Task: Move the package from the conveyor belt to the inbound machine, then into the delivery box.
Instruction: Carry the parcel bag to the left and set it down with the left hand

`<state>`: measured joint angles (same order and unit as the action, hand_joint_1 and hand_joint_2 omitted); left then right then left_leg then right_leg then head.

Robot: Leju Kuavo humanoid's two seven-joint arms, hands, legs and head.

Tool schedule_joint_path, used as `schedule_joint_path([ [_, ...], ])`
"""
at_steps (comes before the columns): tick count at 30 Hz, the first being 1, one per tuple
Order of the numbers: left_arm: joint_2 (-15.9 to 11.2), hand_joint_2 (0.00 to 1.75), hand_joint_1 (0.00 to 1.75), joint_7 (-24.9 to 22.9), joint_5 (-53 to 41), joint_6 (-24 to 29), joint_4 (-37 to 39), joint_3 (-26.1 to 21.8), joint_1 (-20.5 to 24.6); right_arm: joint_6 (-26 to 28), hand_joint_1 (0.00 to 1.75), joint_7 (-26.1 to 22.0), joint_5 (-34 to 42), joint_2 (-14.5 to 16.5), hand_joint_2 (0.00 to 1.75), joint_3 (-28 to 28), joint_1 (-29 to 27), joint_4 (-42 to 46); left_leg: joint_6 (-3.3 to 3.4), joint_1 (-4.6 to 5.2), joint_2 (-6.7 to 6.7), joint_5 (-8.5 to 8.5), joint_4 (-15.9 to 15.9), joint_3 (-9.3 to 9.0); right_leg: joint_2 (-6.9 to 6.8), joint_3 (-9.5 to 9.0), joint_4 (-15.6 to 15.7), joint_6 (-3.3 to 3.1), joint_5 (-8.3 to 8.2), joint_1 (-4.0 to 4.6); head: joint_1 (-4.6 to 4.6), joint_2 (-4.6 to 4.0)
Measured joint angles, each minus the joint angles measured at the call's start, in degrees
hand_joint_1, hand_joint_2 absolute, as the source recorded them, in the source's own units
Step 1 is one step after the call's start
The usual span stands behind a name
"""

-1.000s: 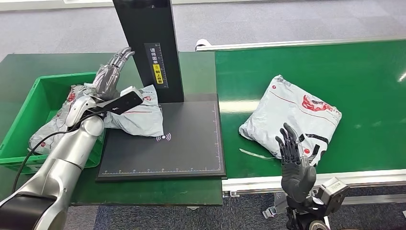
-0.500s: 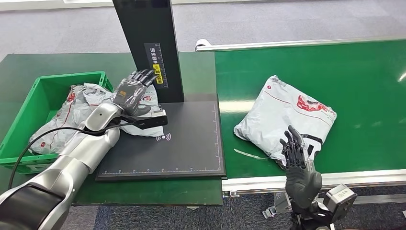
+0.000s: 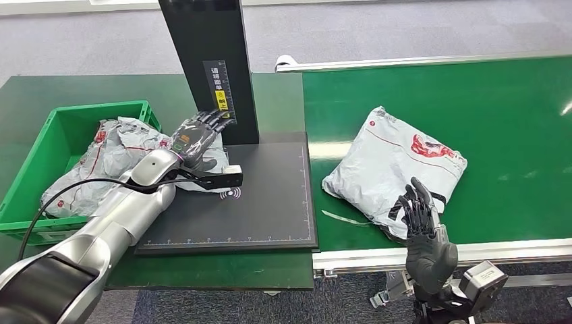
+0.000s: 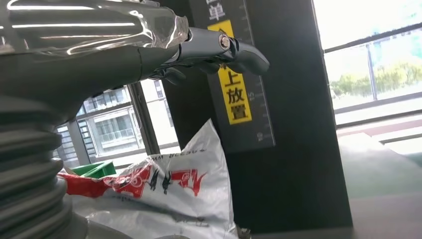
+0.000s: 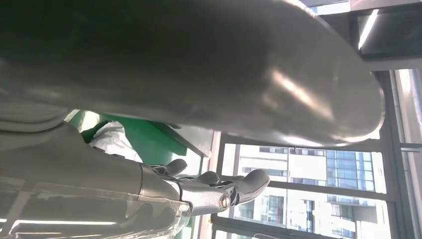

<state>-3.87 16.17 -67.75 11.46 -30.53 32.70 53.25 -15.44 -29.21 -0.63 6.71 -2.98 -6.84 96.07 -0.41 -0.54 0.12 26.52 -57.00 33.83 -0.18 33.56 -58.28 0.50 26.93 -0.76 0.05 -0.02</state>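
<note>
Head view: the grey package [image 3: 394,169] lies flat on the green conveyor belt [image 3: 512,121], right of the inbound machine [image 3: 233,196], long axis diagonal. The right hand [image 3: 423,226], fingers spread, holds nothing beside its near corner. The left hand [image 3: 195,137] hovers open over another grey bag [image 3: 202,162] on the machine.

Left wrist view: the left hand's fingers [image 4: 219,47] extend, released, over that bag.

Right wrist view: the right hand's fingers [image 5: 219,191] are loosely extended, grasping nothing.

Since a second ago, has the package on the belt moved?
Yes. The package has slid left along the conveyor belt, nearer the inbound machine.

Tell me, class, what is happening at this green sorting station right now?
A silver humanoid robot is sorting parcels. Its left hand hovers open over a crumpled grey plastic mailer on the black scanner pad, beside the green plastic crate. Its right hand reaches, open, toward another grey mailer bag on the green conveyor belt.
</note>
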Motion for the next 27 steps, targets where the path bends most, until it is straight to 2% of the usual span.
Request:
schedule_joint_path([
  [13,2.08,1.75,0.0,-2.42,-3.5,-6.74,4.57,3.71,1.16,0.31,0.0,-1.1,0.2,-0.08,0.0,-0.47,-0.78,0.45,0.0,0.0,0.0,0.0,0.0,0.01,0.0,-0.02,0.0,0.0,0.0,0.0,0.0,0.01],
  [19,2.1,1.75,0.0,-5.52,-5.68,-7.69,6.04,5.42,1.17,0.31,0.0,-1.13,0.16,-0.15,0.0,-0.43,0.18,0.43,0.0,0.0,0.0,0.0,0.01,0.01,0.0,-0.03,-0.01,0.0,0.0,0.0,0.01,0.01],
  [27,2.1,1.75,0.0,-6.09,-6.0,-7.7,7.05,6.45,1.38,0.33,0.0,-1.13,0.15,-0.18,0.0,-0.38,0.64,0.41,0.0,0.0,-0.01,0.0,0.01,0.0,0.0,-0.05,0.0,0.0,0.0,0.0,0.0,-0.01],
])
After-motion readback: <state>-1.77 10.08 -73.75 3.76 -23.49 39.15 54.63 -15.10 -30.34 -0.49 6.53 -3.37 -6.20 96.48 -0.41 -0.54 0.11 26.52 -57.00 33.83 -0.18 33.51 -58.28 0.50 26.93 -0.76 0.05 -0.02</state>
